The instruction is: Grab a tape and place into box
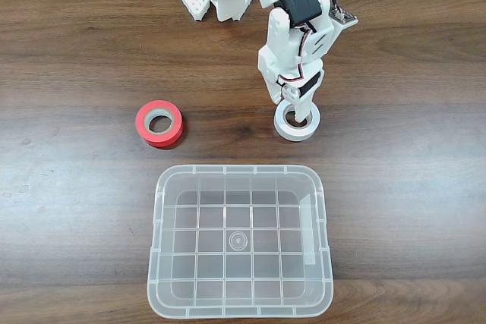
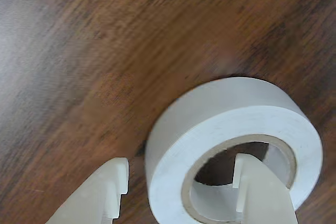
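Fixed view: my claw [image 1: 296, 109] is down at the tape [image 1: 297, 122], tips at the roll's hole, roll flat on the table [image 1: 76, 51]. The box [image 1: 240, 242] is just in front of the claw toward the camera, apart from the roll, nothing in it. A red roll [image 1: 159, 123] sits well off to the claw's left in this view, not in my way. Finger spacing is hard to read from here; the arm covers it.

Wrist view: clearer. One finger [image 2: 262, 192] is inside the hole of the tape [image 2: 231, 129], near the inner core. The other finger [image 2: 107, 190] is outside, just beside the outer wall with a thin strip of table [image 2: 105, 51] showing between. So the claw is spread, straddling one side of the ring, gripping nothing yet. Can't tell if the inner finger touches the core; it looks very near.

Step in hand, as I judge it: close on the wall of the ring.
- Stay low enough that both pads bite the wall, not just its top edge.
- Close slowly; the outer finger likely meets the roll first and may push it sideways until the inner finger backs it up.
- Squeeze firm, then lift straight up before swinging to the box.
- Risk: the roll tilts or slips out if the bite is shallow.
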